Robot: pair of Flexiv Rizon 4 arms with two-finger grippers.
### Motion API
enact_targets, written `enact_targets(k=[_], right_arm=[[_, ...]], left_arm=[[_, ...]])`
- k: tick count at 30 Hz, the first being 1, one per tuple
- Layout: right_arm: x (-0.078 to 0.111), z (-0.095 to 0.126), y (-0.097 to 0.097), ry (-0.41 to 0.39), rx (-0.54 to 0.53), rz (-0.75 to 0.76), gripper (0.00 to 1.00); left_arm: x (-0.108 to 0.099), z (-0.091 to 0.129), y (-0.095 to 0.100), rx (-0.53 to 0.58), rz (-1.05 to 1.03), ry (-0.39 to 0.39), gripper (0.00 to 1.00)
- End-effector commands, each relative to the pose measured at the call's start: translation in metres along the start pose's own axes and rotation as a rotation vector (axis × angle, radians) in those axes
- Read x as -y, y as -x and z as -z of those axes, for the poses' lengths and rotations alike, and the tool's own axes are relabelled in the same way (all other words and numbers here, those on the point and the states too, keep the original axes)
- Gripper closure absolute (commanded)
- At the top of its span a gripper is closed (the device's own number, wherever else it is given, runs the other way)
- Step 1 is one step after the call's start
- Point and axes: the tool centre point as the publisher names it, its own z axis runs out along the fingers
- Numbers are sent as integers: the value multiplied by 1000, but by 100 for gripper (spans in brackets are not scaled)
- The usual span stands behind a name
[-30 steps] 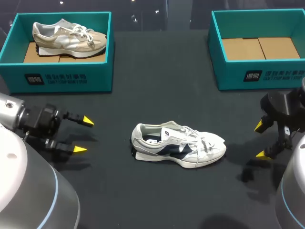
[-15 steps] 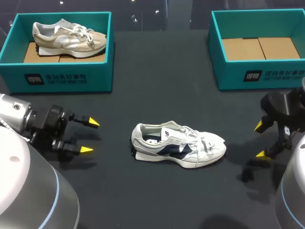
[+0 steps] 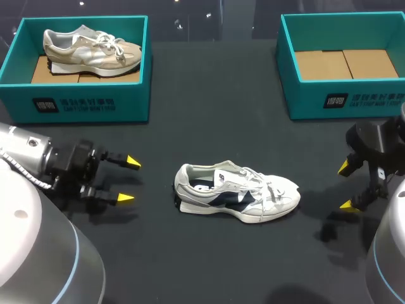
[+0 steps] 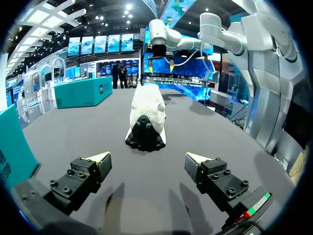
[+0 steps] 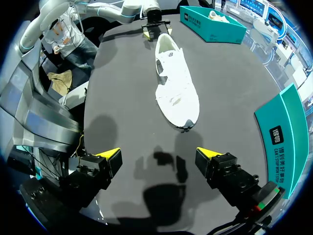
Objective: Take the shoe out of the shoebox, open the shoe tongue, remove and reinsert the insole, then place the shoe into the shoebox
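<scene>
sneaker: on surface, long axis 9–3 o'clock, heel at 9
left tool: released, empty, heel at its 3
right tool: released, empty, toe at its 9

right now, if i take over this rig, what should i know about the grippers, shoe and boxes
Left gripper: open, empty, short of the heel of the white and navy sneaker.
Right gripper: open, empty, off its toe end.
Sneaker lies on the black table, outside both boxes.
Left teal cardboard shoebox holds a beige sneaker; right teal cardboard shoebox holds no shoe.
Done: shoe out of box. Left, by the look of it: open tongue, insole out and back in, shoe into shoebox.
</scene>
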Motion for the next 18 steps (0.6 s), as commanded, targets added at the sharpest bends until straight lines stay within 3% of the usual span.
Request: enact_targets(k=[1,18], right_arm=[[0,0,-1,-1,2,0,0],[0,0,-1,-1,2,0,0]], left_arm=[[1,-11,5,3,1,-1,0],[6,-50,10,3,-13,-2,0]])
